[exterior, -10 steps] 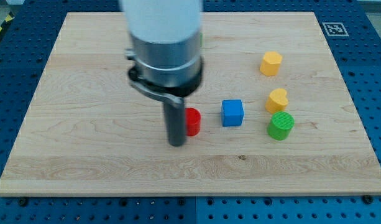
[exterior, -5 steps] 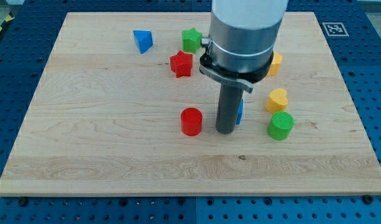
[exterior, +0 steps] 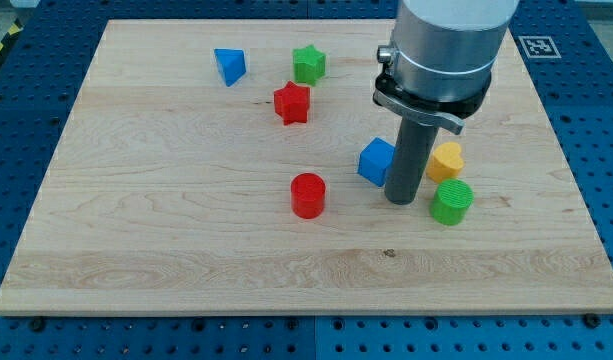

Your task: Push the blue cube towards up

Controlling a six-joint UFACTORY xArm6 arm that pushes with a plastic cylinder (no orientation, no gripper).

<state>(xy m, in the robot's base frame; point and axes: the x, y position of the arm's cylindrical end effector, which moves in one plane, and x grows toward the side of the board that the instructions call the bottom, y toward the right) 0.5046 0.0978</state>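
The blue cube (exterior: 375, 160) lies right of the board's middle, turned at an angle. My tip (exterior: 401, 200) rests on the board just right of and slightly below the cube, touching or nearly touching its right side. The rod hides part of the cube's right edge. A yellow block (exterior: 449, 160) sits right of the rod and a green cylinder (exterior: 452, 202) lies to the tip's right.
A red cylinder (exterior: 308, 195) lies left of the cube. A red star-like block (exterior: 292, 103), a green star-like block (exterior: 308, 64) and a blue triangular block (exterior: 229, 66) sit toward the view's top. The wooden board (exterior: 136, 250) is edged by blue perforated table.
My tip has moved right, from beside the red cylinder, past the blue cube's lower side, to its right. The cube has turned and shifted slightly up.
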